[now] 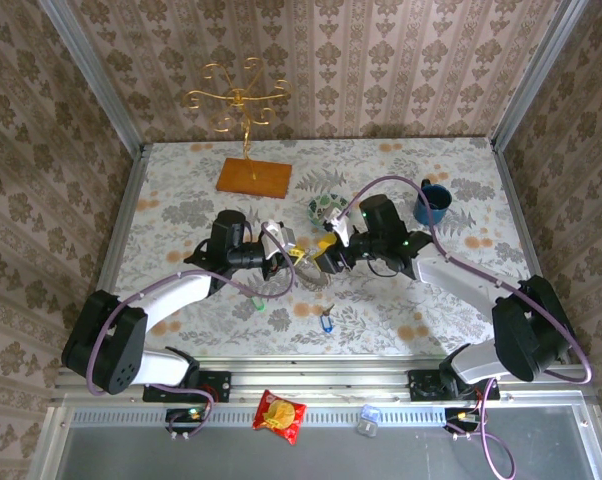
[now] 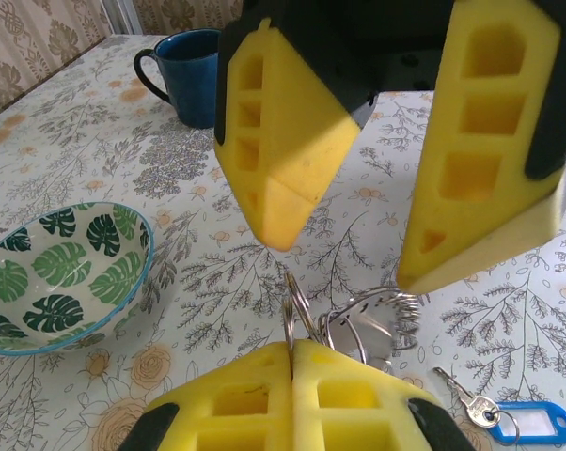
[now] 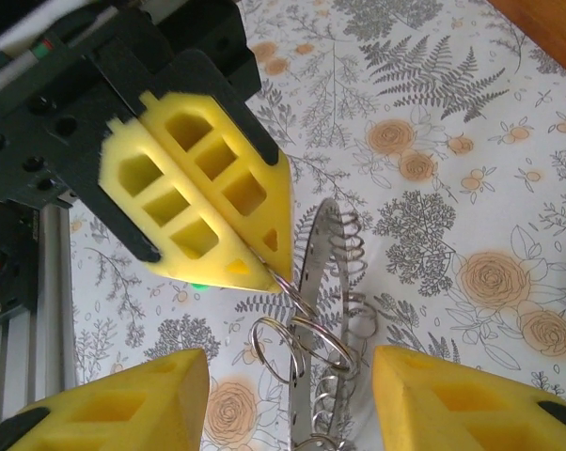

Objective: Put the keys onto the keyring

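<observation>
Held clear of the table (image 1: 451, 300), pinched tight in left gripper (image 3: 264, 268): keyring (image 3: 306, 338), rings presented toward half-open right gripper (image 2: 344, 263), probably for prying a coil apart. Lying below, unthreaded: blue key (image 1: 327, 322), green key (image 1: 260, 306)

Floral-print table (image 1: 181, 195) under soft even light, boxed by beige damask-papered walls (image 1: 381, 70), aluminium rail (image 1: 321, 371) along its near edge

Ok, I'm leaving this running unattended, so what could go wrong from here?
The left gripper pinches the keyring only at its tips; a nudge from the open right gripper might twist it loose. The blue key and green key lie on the table near the arms, so a lowering arm could knock them away.
</observation>
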Available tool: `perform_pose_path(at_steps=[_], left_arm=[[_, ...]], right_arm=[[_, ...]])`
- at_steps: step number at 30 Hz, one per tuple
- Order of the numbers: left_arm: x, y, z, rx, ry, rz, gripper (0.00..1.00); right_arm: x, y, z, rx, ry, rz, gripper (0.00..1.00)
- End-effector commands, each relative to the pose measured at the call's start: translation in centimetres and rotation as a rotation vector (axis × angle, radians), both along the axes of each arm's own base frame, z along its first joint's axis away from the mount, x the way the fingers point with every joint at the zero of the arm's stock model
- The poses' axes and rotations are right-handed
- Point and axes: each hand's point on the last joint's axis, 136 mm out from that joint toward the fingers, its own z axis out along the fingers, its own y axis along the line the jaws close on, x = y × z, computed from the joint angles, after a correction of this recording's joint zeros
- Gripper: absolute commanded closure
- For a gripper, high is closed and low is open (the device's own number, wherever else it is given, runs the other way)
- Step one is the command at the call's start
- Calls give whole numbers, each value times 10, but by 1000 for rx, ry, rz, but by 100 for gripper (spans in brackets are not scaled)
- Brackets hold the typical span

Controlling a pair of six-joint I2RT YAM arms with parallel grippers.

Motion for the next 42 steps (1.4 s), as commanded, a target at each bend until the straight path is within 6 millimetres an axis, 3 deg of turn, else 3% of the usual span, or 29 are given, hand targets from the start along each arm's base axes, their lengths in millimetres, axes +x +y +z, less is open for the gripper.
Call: perform_pose_path(at_steps=[1, 9, 15, 19, 23, 27, 32, 38, 39, 42], left_arm=[[-3, -1, 13, -32, -44, -9, 100], [-3, -1, 12, -31, -47, -10, 100], [0, 0, 12, -26, -52, 7, 100], [0, 0, 12, -26, -53, 9, 100], [-2, 0, 12, -28, -54, 2, 100], [-5, 0, 11, -29, -54, -15, 100], [-8, -1, 12, -35, -56, -30, 100], [-10, -2, 12, -40, -61, -48, 100], [-10, -2, 13, -42, -62, -51, 100], [-12, -3, 13, -49, -63, -61, 100]], right_arm=[[2, 9, 2, -10, -50, 51, 50], [-25, 16, -6, -40, -151, 216, 50], [-52, 4, -24, -143, -203, 335, 50], [-63, 1, -12, -151, -271, 367, 50], [-50, -1, 2, -96, -340, 283, 52], [-23, -5, 12, -30, -323, 151, 64], [-5, -3, 5, -35, -285, 72, 65], [2, 3, 9, -22, -293, 71, 64], [4, 5, 0, -33, -274, 78, 63], [8, 10, -2, -31, -270, 84, 63]])
